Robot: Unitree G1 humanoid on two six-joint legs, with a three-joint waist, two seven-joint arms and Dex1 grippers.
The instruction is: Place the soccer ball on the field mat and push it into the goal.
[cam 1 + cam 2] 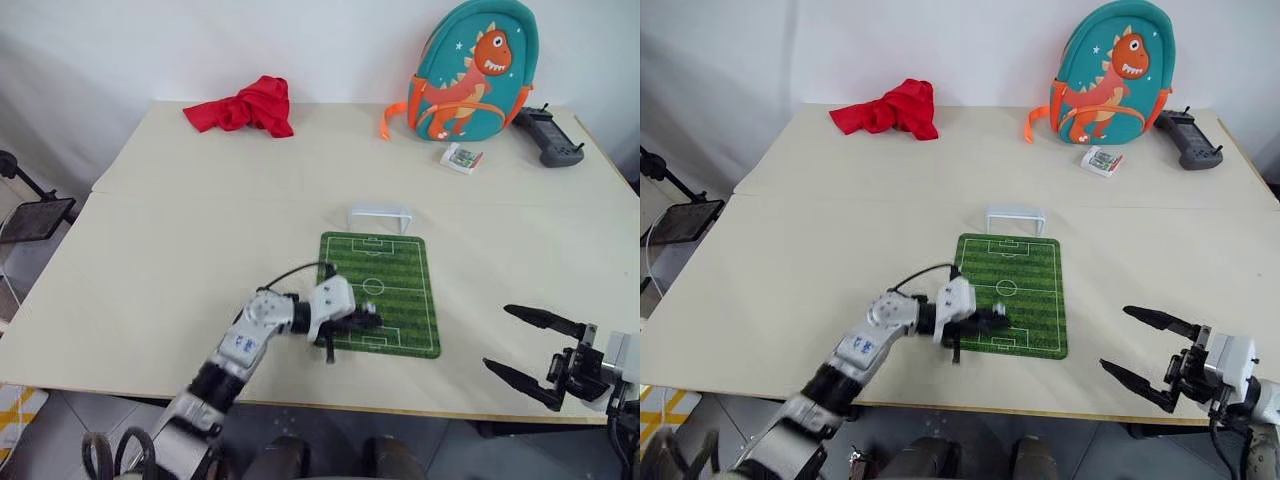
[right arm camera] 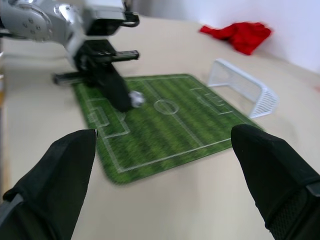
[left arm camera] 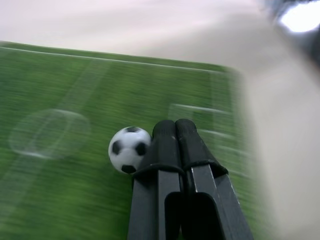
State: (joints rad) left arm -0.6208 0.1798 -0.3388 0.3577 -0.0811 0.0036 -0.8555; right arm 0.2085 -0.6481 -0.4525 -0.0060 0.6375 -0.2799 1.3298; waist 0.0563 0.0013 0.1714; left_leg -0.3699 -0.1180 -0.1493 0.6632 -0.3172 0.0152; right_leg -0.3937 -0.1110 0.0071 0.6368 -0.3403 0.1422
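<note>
1. The soccer ball (image 3: pixel 129 149) is seen lying on the field mat (image 1: pixel 400 290), between the centre circle and the near penalty box, touching the side of the left gripper's fingertips.
2. The left gripper (image 3: pixel 175 131) is pressed fully shut with nothing between its fingers; the ball rests beside it, not held.
3. The right gripper (image 1: pixel 520 342) is held spread wide and empty, off the mat's right side, near the table's (image 1: pixel 200 230) front edge.
4. The goal (image 1: pixel 380 216) stands just beyond the mat's far end; the strip of mat between ball and goal is seen bare.
5. A red cloth (image 1: pixel 243 107), a dinosaur backpack (image 1: pixel 470 70), a small white box (image 1: pixel 461 158) and a black controller (image 1: pixel 548 137) are placed along the far edge, well apart from the mat.
</note>
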